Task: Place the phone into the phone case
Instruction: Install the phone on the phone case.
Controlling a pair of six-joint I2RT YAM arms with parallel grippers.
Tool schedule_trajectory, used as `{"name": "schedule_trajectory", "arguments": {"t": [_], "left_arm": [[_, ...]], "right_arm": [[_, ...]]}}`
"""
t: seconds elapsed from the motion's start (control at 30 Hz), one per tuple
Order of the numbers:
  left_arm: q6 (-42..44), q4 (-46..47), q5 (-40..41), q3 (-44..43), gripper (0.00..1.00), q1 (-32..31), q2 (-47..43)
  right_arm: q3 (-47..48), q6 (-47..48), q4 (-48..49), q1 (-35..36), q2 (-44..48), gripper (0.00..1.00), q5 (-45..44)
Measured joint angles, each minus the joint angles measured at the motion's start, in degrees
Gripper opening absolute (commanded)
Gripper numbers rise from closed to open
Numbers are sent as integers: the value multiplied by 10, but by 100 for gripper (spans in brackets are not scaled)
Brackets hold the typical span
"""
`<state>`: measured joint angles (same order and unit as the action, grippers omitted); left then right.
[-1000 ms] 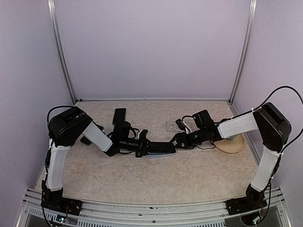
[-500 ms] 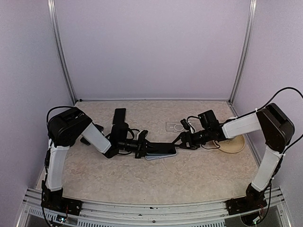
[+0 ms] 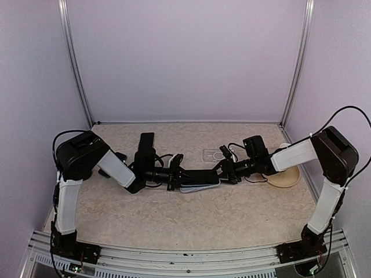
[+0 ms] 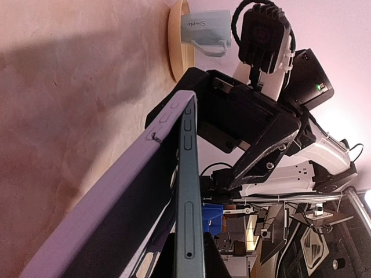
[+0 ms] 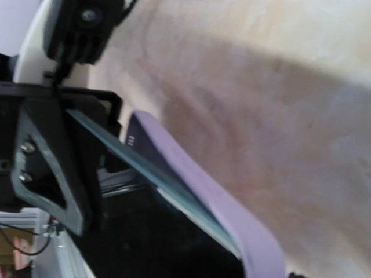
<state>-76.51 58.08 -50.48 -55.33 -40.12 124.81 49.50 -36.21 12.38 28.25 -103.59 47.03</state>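
Top external view has the left tool (image 3: 175,176) clamped tight on the left end of the dark phone (image 3: 200,175), which sits over the lilac phone case (image 3: 200,187) in the middle of the bench (image 3: 203,223). Left wrist view shows the phone's far end seated in the case and its nearer end tilted up out of it. The right tool (image 3: 223,171) stands wide about that far end; whether it grips I cannot tell.

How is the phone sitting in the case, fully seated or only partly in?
Only partly in: the phone meets the lilac case at one end and angles away from it at the other.
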Motion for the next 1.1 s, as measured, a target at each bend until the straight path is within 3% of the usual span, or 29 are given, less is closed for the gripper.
{"name": "schedule_trajectory", "arguments": {"t": [0.4, 0.9, 1.1], "left_arm": [[47, -21, -3, -1, 0, -6, -18], [67, -34, -12, -4, 0, -9, -25], [72, -35, -18, -5, 0, -9, -26]], "right_arm": [[-11, -83, 75, 5, -6, 57, 56], [-17, -113, 102, 11, -15, 47, 76], [-23, -133, 131, 15, -25, 37, 91]]}}
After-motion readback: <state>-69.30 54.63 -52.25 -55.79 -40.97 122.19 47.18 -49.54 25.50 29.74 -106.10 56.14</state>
